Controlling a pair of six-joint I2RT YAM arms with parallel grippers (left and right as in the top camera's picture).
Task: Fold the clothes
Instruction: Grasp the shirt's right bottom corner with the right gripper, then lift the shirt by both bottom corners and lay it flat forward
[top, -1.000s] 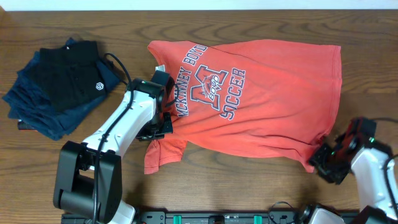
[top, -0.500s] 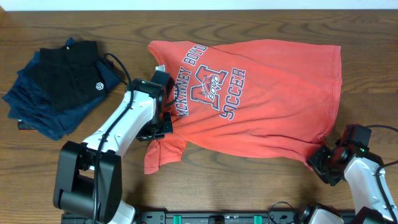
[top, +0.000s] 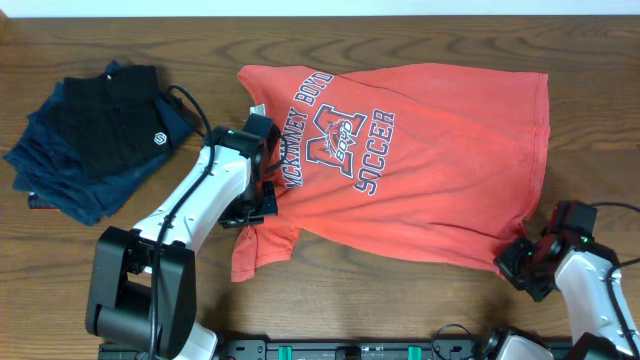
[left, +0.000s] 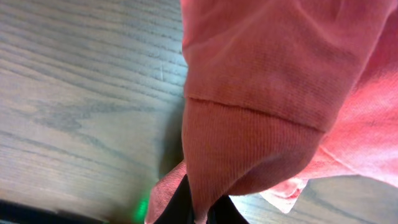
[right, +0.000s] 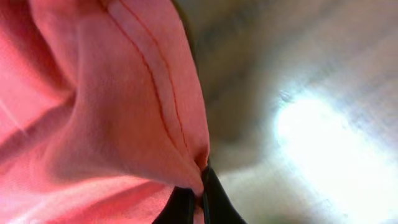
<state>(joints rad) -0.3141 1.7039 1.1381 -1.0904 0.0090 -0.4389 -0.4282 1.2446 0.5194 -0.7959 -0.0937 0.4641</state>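
Note:
The red-orange T-shirt (top: 420, 170) lies spread on the wooden table, lettering up, neck to the left. My left gripper (top: 252, 210) is shut on the shirt's near sleeve; in the left wrist view the sleeve hangs pinched between the jaws (left: 200, 214). My right gripper (top: 515, 262) is shut on the shirt's near bottom corner; in the right wrist view the stitched hem (right: 155, 81) is clamped in the jaws (right: 200, 202).
A stack of folded navy and black garments (top: 95, 135), the top one with a small white logo, lies at the far left. A black cable (top: 190, 103) runs by the left arm. The table's near edge has a black rail (top: 350, 350).
My right gripper has moved a little down and shut on the shirt corner. The left arm has not moved.

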